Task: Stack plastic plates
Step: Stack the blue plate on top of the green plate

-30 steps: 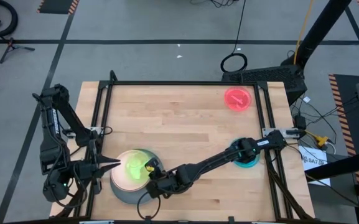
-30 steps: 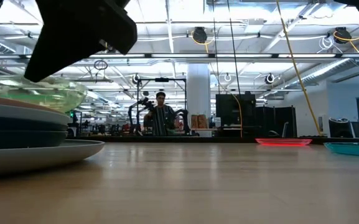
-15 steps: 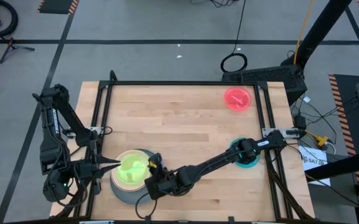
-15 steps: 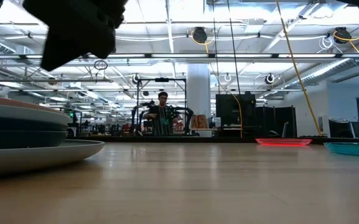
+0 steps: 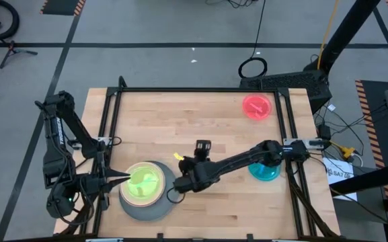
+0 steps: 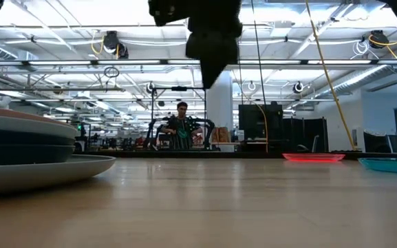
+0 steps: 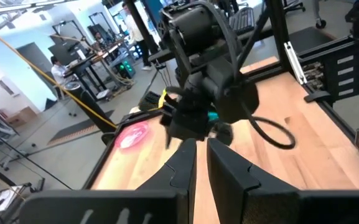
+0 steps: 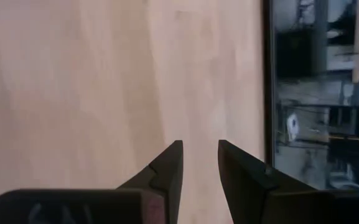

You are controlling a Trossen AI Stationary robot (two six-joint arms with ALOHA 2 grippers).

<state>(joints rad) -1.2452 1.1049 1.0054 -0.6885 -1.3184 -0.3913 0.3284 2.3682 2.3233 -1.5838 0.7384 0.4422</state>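
Note:
A stack of plates stands near the table's near-left corner on a large grey plate, with the green plate on top. In the low view the stack is at the left. The red plate lies alone at the far right. The teal plate lies at the right edge, partly under my right arm. My right gripper hangs open and empty above the table's middle, right of the stack, its fingers pointing down. My left gripper waits shut at the stack's left rim.
Bare wood lies between the stack and the two single plates. A black frame runs along the table's edges. In the low view a person stands far behind the table. The left wrist view shows my right arm and the red plate.
My right gripper has let go of the green plate, which has settled flat on top of the stack. It has then risen and drawn away from the stack toward the table's middle and far side. My left arm has kept still.

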